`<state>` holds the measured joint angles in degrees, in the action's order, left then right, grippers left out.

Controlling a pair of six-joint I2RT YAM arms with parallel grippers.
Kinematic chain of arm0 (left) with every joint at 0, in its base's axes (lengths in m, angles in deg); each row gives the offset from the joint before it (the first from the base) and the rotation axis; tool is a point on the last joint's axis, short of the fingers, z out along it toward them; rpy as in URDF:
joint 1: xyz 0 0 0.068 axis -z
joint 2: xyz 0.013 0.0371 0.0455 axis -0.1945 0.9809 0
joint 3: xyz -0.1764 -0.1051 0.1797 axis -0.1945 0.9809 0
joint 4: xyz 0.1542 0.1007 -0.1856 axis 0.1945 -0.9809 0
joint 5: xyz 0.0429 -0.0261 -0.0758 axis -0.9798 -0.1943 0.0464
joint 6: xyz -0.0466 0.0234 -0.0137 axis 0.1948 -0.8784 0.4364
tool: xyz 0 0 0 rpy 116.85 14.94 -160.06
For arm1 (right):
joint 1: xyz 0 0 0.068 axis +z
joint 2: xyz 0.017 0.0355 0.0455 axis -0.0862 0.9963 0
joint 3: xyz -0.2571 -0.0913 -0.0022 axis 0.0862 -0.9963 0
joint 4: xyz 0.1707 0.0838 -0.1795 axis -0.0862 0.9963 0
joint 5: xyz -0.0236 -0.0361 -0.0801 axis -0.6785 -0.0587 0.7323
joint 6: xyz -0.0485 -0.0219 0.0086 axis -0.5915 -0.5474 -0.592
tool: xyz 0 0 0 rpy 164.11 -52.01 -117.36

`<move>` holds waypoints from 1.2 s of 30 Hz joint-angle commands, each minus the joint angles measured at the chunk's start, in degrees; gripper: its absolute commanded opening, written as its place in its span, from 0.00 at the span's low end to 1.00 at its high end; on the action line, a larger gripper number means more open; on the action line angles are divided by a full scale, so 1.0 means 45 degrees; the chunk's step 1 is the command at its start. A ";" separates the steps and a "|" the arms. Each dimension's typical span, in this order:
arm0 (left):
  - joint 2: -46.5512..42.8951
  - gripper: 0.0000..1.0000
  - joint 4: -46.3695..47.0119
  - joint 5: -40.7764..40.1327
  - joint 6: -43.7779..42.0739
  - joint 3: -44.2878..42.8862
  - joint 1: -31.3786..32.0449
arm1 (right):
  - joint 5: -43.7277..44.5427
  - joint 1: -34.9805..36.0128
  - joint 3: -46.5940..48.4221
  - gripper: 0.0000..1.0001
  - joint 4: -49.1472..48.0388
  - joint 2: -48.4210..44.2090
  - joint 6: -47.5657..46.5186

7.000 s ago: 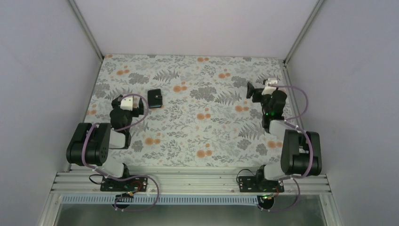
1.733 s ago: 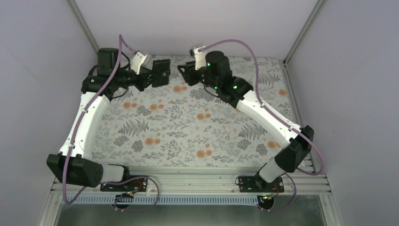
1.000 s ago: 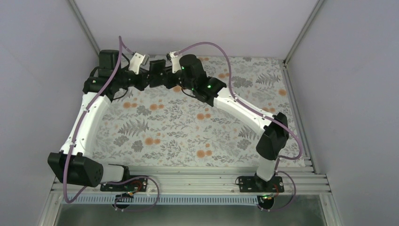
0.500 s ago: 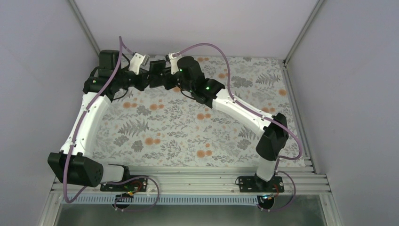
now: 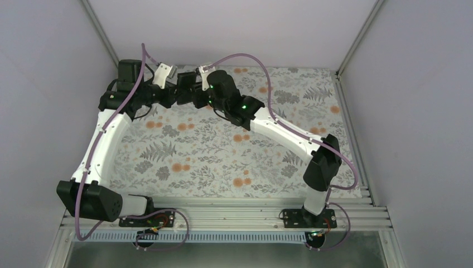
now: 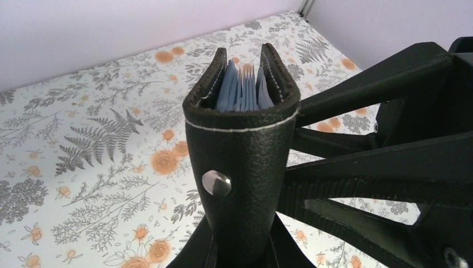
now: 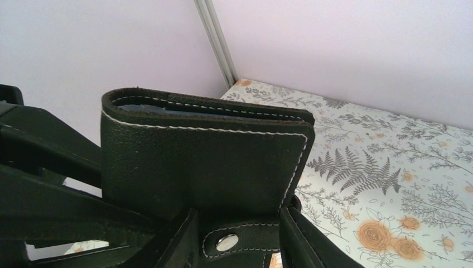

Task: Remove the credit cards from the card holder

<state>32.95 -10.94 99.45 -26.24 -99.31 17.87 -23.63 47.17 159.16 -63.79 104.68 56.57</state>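
From above: one table under a floral cloth [image 5: 234,156], grey ferns and orange blooms, closed in by three pale lilac walls [image 5: 234,28], with two metal posts [image 5: 101,36] at the far corners. Two arms reach to the far left part of the table, and their tips meet there. One black holder [image 5: 186,87] hangs between them, off the cloth, the left gripper [image 5: 176,94] on one side and the right gripper [image 5: 196,95] on the other.

Left wrist: the holder [image 6: 240,162] stands upright, its foot pinched between the left gripper's two fingers [image 6: 203,255]. One stud [image 6: 216,183] shows on its face. Its mouth gapes a little on blue-grey leaves; the cards cannot be picked out or counted. The right gripper [image 6: 312,139] reaches in from the right.

Right wrist: the holder [image 7: 206,167] fills the middle. One strap [image 7: 245,237] with one stud [image 7: 226,242] lies between the right gripper's two fingers [image 7: 184,243]; I cannot tell whether they press it. One post [image 7: 215,33] rises behind.
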 commanded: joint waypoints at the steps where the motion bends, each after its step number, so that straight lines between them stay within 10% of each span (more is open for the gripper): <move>1: -0.0134 0.03 0.0599 0.0918 0.0054 -0.0224 0.0142 | 0.1039 0.0170 -0.0033 0.38 0.1095 0.0569 -0.0367; 13: -0.0123 0.02 0.0521 0.0918 -0.0024 -0.0263 0.0142 | 0.1092 0.0125 -0.0059 0.04 0.1283 0.0709 -0.0583; 30: -0.0194 0.02 0.0418 0.1144 -0.0448 -0.0040 0.0142 | -0.1050 -0.2539 -0.3647 0.04 -0.0079 -0.2611 -0.2178; 36: -0.0284 0.02 0.0325 0.2209 -0.0817 0.0101 0.0143 | -0.5327 -0.3433 -0.5021 0.31 -0.1274 -0.3985 -0.3531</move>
<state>33.40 -10.81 104.96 -28.05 -98.86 18.94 -34.10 35.00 140.32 -65.76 90.76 46.82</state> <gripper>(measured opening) 0.121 0.233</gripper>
